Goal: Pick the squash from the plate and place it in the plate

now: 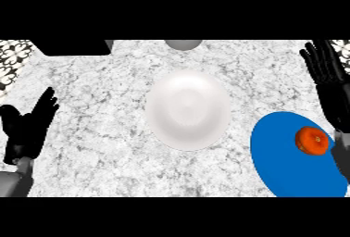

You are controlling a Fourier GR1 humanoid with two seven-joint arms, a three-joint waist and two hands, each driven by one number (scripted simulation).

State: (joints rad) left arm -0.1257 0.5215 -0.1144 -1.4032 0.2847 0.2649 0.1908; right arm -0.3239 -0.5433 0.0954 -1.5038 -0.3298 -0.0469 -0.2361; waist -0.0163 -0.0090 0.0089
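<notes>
An orange-red squash (313,140) lies on the blue plate (284,159) at the right, near that plate's right rim. A white plate (187,110) sits in the middle of the marble counter with nothing on it. My right hand (327,69) is at the far right, fingers straight and pointing away, just above and to the right of the squash; its forearm runs down past the blue plate's right edge. Over at the left edge my left hand (27,125) rests open, fingers up, well apart from both plates.
A black object (74,46) lies at the counter's back left corner. A grey round thing (183,44) peeks in at the back edge, behind the white plate. A patterned floor shows past the counter's left side.
</notes>
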